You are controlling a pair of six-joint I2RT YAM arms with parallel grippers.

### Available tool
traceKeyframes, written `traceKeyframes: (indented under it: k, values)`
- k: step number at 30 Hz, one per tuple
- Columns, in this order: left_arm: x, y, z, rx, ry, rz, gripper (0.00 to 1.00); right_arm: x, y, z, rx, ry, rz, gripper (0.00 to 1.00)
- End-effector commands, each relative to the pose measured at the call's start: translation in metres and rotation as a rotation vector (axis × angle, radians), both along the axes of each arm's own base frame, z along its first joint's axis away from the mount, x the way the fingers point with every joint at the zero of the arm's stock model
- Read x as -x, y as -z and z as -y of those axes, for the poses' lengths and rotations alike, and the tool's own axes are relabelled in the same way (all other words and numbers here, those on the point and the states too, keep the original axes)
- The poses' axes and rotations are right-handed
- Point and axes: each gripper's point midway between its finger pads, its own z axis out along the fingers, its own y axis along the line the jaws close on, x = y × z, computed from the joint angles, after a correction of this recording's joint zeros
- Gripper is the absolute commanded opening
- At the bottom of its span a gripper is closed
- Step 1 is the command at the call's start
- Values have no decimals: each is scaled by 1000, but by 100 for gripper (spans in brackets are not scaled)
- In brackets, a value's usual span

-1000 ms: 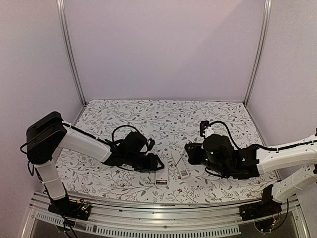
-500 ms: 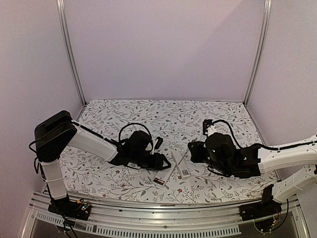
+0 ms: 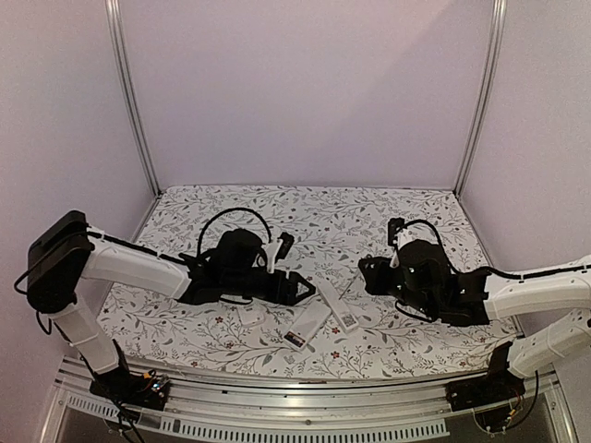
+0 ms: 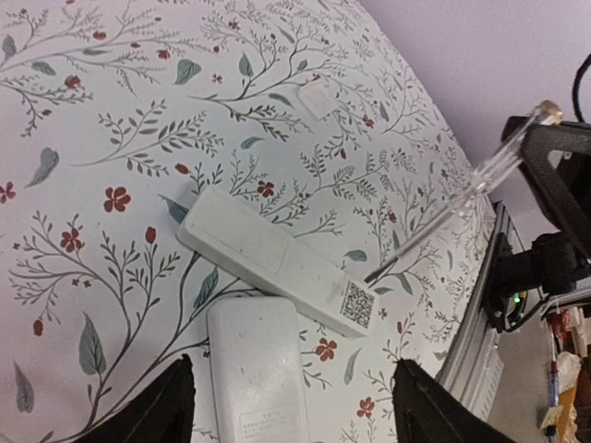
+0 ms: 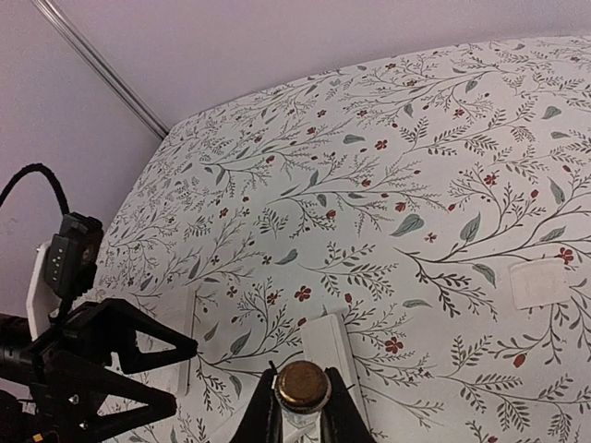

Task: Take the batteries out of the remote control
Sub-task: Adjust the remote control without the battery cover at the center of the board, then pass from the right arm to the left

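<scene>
Top view: two slim white remotes lie centre-low on the floral table cloth (image 3: 231,217). Remote A (image 3: 312,319) runs diag., w/ a dark/red label at its near end. Remote B (image 3: 338,308) lies just right of it, w/ a small dark square at its near end; A's far end is just beside B's side. L gripper (image 3: 297,288) sits low, just left of the remotes' far ends. R gripper (image 3: 367,275) sits just right of remote B. The batteries are not visible in any view; both remotes show mostly white faces. L wrist view: L gripper fingers (image 4: 171,406) stand wide, one each side of remote A at bottom centre, w/ a gap on both sides and no contact. Remote B crosses mid-frame diag., QR sticker (image 4: 355,305) at its lower-right end. A clear rod tool (image 4: 480,175) slants in from upper right; its tip is at remote B's edge beside the sticker, contact not confirmable. R wrist view: R gripper is clamped tight on the rod tool, seen end-on at bottom centre w/ a brass-coloured cap. A white remote end lies directly behind it. L gripper shows lower left.
</scene>
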Motion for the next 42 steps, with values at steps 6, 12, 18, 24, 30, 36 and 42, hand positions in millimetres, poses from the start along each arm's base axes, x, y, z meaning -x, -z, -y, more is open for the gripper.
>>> traceKeyframes:
  k: [6,12,18,24,30,36,42]
  values:
    - [-10,-96,-41,121,-20,264,80,0,-45,-10,-107,-222,118,0]
    - [40,-148,-17,307,257,312,81,22,-77,-14,-207,-411,196,0]
    - [74,-158,9,359,408,313,82,44,-106,-23,-314,-571,244,0]
    - [83,-156,21,371,444,300,81,55,-114,-40,-373,-702,232,0]
    - [95,-156,28,399,495,278,65,64,-120,-52,-423,-806,221,0]
    - [102,-149,36,384,521,265,50,69,-122,-62,-451,-879,206,0]
    - [103,-147,38,386,517,259,34,69,-119,-66,-447,-899,192,0]
